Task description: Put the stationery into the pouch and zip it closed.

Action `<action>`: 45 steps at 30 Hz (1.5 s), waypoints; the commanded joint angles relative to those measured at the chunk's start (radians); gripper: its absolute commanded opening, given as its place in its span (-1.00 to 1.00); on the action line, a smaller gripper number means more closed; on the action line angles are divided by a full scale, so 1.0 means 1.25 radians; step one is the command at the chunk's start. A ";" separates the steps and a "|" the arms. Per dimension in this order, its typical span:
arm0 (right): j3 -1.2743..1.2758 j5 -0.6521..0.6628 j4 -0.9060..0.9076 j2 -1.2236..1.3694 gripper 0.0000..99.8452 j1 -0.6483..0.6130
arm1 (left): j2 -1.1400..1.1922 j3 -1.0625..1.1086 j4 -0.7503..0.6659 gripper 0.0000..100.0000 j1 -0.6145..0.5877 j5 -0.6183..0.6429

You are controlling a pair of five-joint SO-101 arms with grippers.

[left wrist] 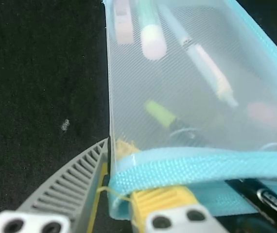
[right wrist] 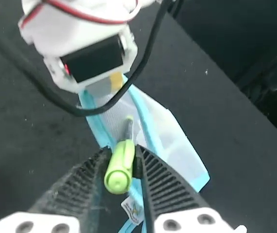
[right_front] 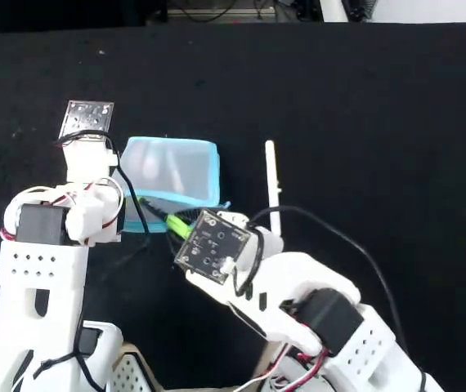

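Green marker (right wrist: 120, 164) at the pouch (right_front: 172, 167) mouth.
Right jaws clench its green end, dark end slanting into the opening; left jaws pinch the pouch's edge.

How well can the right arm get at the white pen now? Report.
Probably not yet: the right end effector is shut on the green marker at the pouch mouth. The white pen lies uncovered beside that arm, likely reachable after release.
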 commanded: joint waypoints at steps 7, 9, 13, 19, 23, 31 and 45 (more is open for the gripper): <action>-0.201 0.006 0.150 0.121 -0.98 0.140 | 0.007 0.002 -0.005 -0.94 0.002 -0.004; -0.226 0.006 0.177 0.115 -0.98 0.139 | 0.007 0.002 -0.005 -0.94 0.002 -0.004; -0.234 0.016 0.188 0.116 -0.98 0.145 | 0.007 0.002 -0.005 -0.94 0.003 -0.004; -0.331 0.085 0.304 0.127 -0.98 0.221 | 0.007 0.002 -0.005 -0.94 0.004 -0.004; -0.390 0.095 0.346 0.159 -0.98 0.248 | 0.007 0.002 -0.005 -0.94 0.004 -0.004; -0.390 0.093 0.331 0.229 -0.98 0.225 | 0.007 0.002 -0.005 -0.94 0.004 -0.004; -0.153 0.056 0.028 0.238 -0.98 -0.022 | 0.007 0.002 -0.005 -0.94 0.001 -0.004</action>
